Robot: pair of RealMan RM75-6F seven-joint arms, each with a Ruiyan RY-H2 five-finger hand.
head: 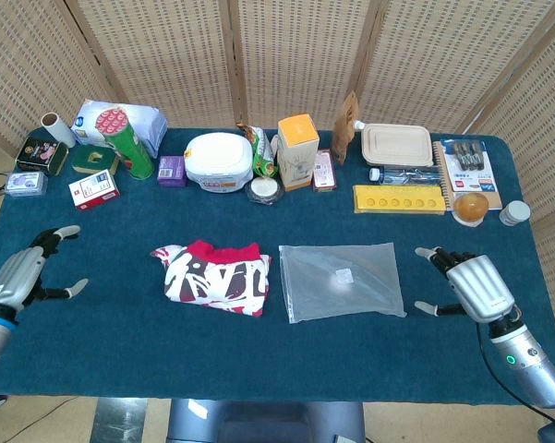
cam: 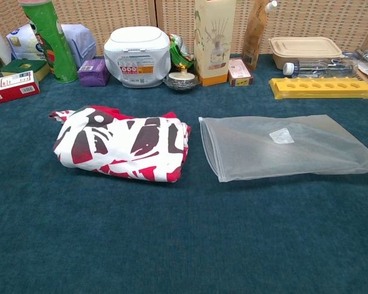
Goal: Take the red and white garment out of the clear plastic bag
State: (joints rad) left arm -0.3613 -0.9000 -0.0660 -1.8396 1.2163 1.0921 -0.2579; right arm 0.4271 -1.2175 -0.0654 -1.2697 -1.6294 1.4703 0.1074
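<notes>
The blue table (head: 259, 341) is covered mid-span by the clear plastic bag (head: 342, 281), laid flat and empty, with the red and white garment (head: 214, 278) folded just beside its left edge, fully out of it and not touching it. The garment is seen well apart from both hands: the left hand (head: 20, 275) is held at the table's far left edge and the right hand (head: 473, 286) just past the bag's right edge, clear of it. Both hands are shown with fingers spread and nothing held; neither is caught in the chest view.
</notes>
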